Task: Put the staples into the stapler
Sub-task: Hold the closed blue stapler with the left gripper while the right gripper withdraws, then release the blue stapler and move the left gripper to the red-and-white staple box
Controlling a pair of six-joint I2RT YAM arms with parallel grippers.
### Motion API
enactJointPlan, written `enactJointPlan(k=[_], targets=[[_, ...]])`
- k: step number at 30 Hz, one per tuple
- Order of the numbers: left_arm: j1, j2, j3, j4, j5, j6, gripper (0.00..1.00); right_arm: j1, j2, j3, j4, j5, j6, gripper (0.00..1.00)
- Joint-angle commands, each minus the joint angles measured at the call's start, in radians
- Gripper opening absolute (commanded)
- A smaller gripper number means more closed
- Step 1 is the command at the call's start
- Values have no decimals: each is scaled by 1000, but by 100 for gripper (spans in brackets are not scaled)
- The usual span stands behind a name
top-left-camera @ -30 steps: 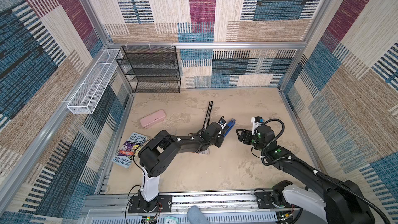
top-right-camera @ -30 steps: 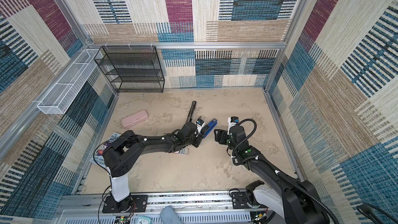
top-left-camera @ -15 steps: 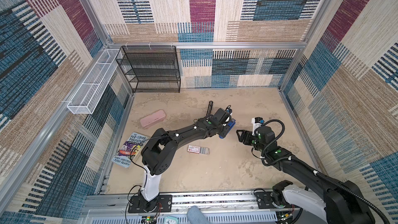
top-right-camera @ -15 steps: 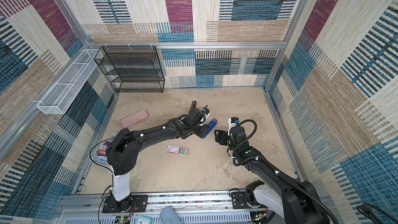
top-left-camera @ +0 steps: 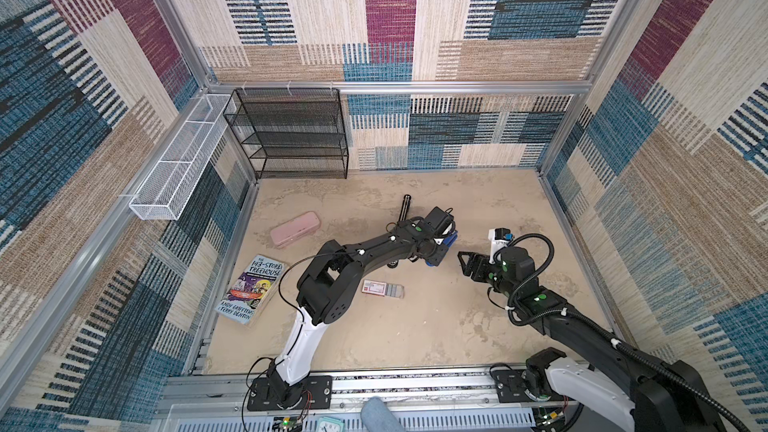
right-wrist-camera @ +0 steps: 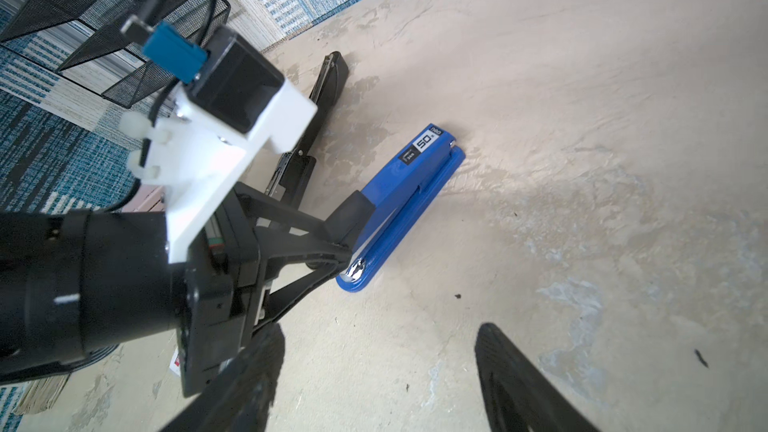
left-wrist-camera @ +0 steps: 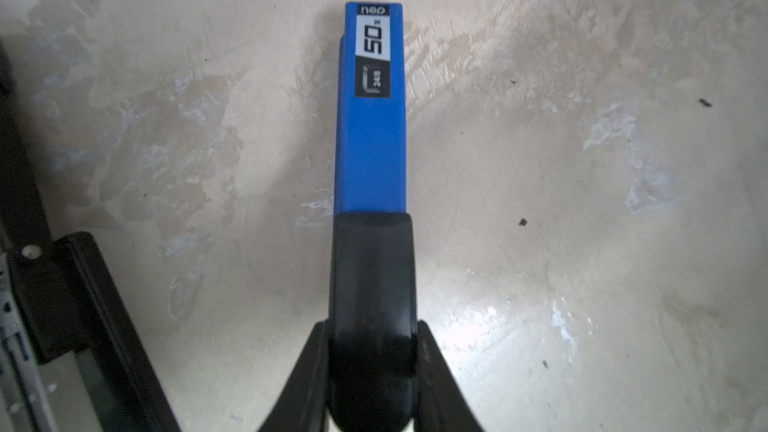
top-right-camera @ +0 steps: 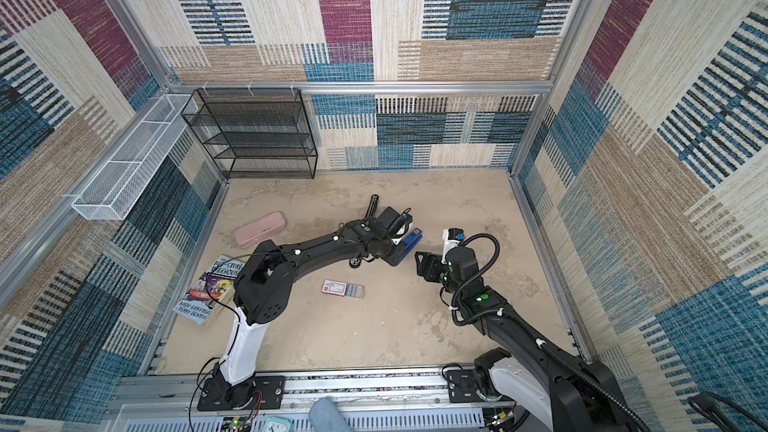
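Observation:
The blue stapler (top-left-camera: 452, 238) (top-right-camera: 413, 238) lies flat on the table, right of centre. My left gripper (left-wrist-camera: 372, 347) is shut on the stapler's (left-wrist-camera: 370, 151) black front end, one finger pressed against each side. The right wrist view shows the same grip on the stapler (right-wrist-camera: 411, 197). The staples (top-left-camera: 382, 288) (top-right-camera: 343, 288) sit in a small white box with a red edge, its grey tray slid out, nearer the front. My right gripper (top-left-camera: 464, 265) (right-wrist-camera: 376, 334) hovers open and empty just right of the stapler.
A long black bar-like object (top-left-camera: 406, 207) lies just left of the stapler. A pink pencil case (top-left-camera: 295, 228) and a book (top-left-camera: 253, 288) are on the left. A black mesh shelf (top-left-camera: 291, 135) stands at the back left, with a white wire basket (top-left-camera: 178, 168) on the left wall.
My left gripper has shifted a little at the stapler's front end and closed on it. The right arm has stayed still.

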Motion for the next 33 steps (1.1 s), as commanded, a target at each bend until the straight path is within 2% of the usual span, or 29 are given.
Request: enactJointPlan(k=[1,9,14,18,21,23,28,33], targets=[[1,26,5,-77,42,12,9,0,-7,-2,12,10,3,77],[2,37,32,-89,45,5,9,-1,-26,-7,8,19,6,77],[1,109,165,-122,60,-36,10,-2,-19,1,8,24,7,77],[1,195,320,-163,117,-76,17,-3,-30,6,-5,38,9,77],[1,216,371,-172,125,-98,35,-4,-45,6,-19,45,8,77],[1,203,372,-172,116,-98,42,-6,-56,3,-25,47,12,77],[5,112,305,-168,79,-84,43,-6,-60,6,-20,41,10,77],[19,-67,122,-109,45,-98,43,-6,-22,42,-6,-7,-12,75]])
